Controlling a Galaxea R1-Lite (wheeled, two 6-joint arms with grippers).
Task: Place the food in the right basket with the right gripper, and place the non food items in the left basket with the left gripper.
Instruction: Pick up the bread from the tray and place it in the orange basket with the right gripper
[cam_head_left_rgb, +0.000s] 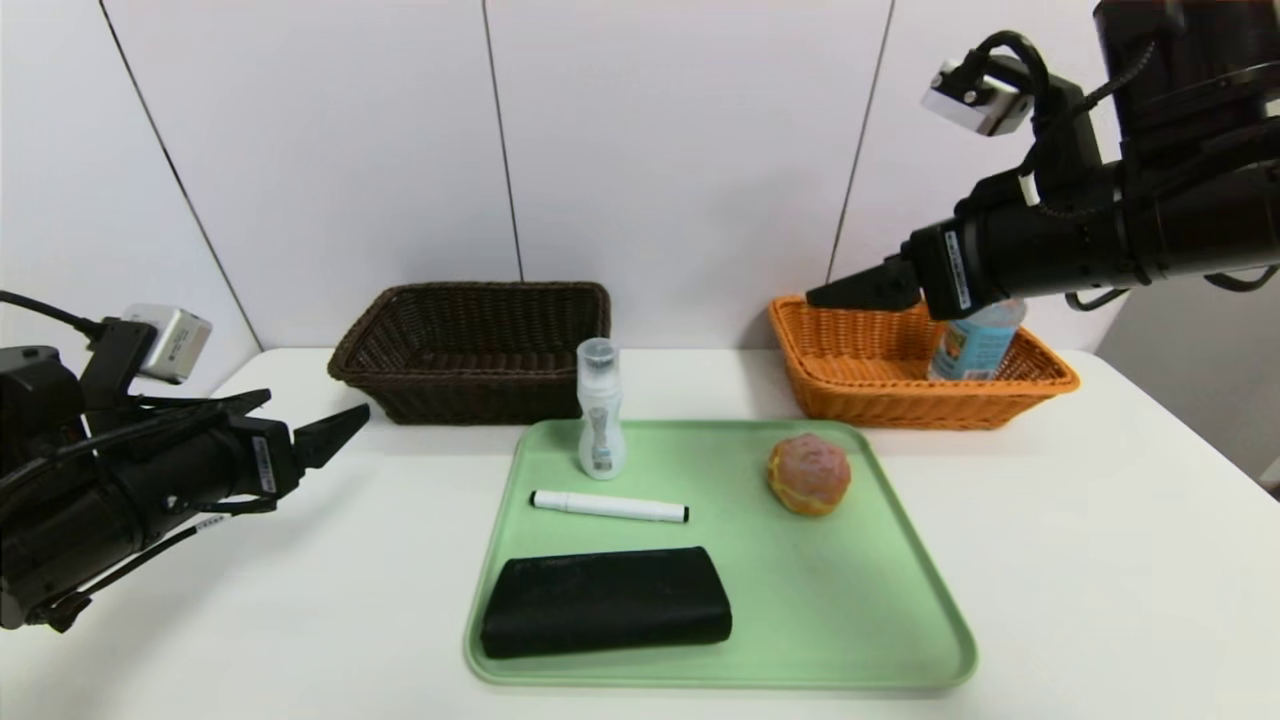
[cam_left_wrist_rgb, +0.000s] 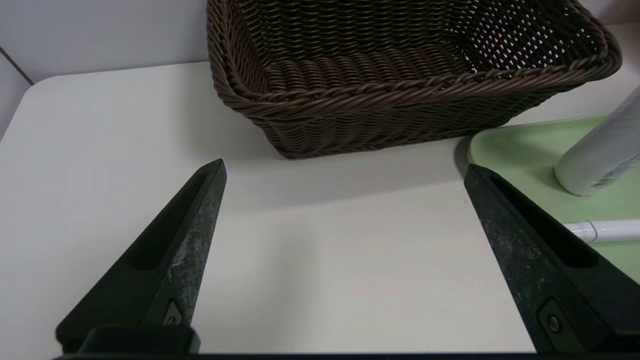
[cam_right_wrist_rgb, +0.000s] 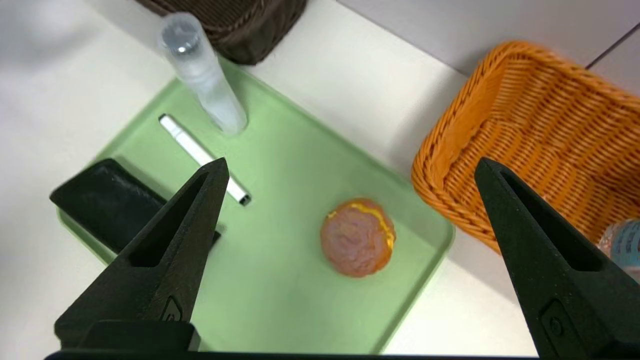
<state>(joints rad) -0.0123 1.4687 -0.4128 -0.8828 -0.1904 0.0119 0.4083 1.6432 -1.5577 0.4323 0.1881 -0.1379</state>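
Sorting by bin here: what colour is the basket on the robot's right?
Orange woven wicker; clearest in the right wrist view.

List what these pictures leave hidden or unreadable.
- Drink bottle in the orange basket: its top is hidden behind the right gripper's arm in the head view and cut off by the edge in the right wrist view.
- Label print on the white bottle: too small to read.
- Black pouch: closed, contents unseen.
- Brown basket: near wall hides part of its floor from the head view.
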